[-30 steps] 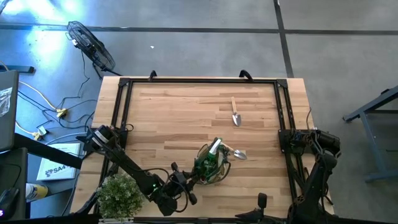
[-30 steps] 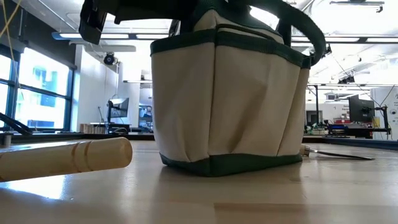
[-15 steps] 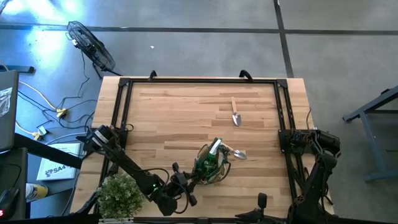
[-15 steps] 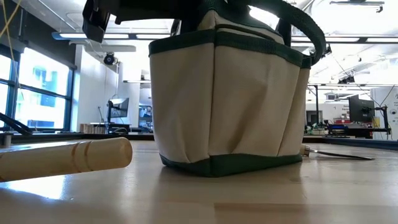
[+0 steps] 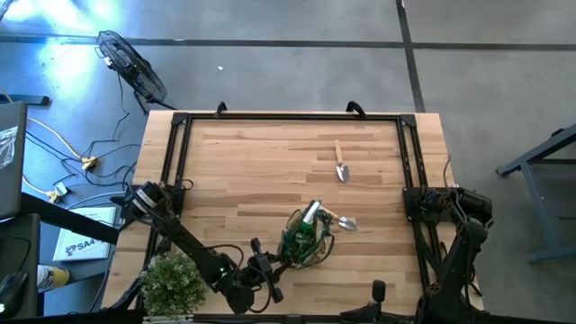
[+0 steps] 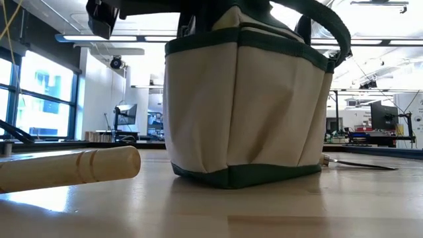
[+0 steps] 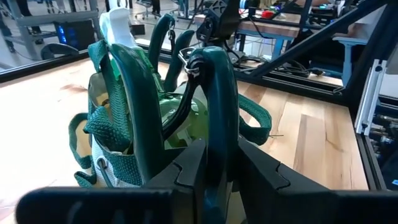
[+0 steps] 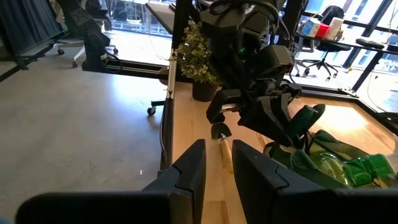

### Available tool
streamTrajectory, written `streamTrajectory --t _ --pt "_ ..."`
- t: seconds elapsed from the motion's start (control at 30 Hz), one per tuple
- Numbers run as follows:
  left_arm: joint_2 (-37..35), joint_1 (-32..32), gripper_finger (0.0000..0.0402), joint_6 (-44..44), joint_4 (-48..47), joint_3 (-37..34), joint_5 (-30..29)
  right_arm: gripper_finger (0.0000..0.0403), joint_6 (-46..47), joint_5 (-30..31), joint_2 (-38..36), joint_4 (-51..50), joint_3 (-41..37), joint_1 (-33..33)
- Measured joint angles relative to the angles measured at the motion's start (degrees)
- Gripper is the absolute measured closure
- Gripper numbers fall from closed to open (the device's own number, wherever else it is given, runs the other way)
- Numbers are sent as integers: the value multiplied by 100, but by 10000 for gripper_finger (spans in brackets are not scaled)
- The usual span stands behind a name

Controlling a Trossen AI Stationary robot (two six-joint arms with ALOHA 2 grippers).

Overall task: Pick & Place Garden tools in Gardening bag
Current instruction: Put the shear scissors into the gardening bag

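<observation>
Left gripper [image 7: 214, 168] at shears handle [image 7: 214, 93] (wrist view only)

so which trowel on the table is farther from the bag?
The trowel lying alone toward the far side of the table, clear of everything. The other trowel lies right beside the gardening bag, where the left claw is at the shears' handle.

The bag [image 6: 244, 99] is cream canvas with dark green trim, and its loop handles [image 7: 214, 118] are the same dark green. The table [image 5: 261, 171] is pale striped wood; the trowel [image 5: 341, 165] has a tan handle and grey blade.
</observation>
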Motion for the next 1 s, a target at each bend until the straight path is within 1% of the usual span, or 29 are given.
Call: streamTrajectory --t 0.13,0.23,0.33,0.47,0.7,0.87,1.0 --pt "0 5 330 45 1 0 14 334 3 -1 0 0 0 0" --pt "0 5 329 271 76 0 22 334 4 -1 0 0 0 0" --pt "0 5 321 304 120 0 148 334 4 -6 0 0 0 0" --pt "0 5 287 305 120 0 147 334 26 -41 0 0 0 0" --pt "0 5 202 302 278 50 110 334 26 -41 0 0 0 0" --pt "0 11 159 992 279 272 101 334 26 -42 0 -1 0 0" --pt "0 -30 145 1671 286 559 -48 334 25 -43 0 0 0 0"
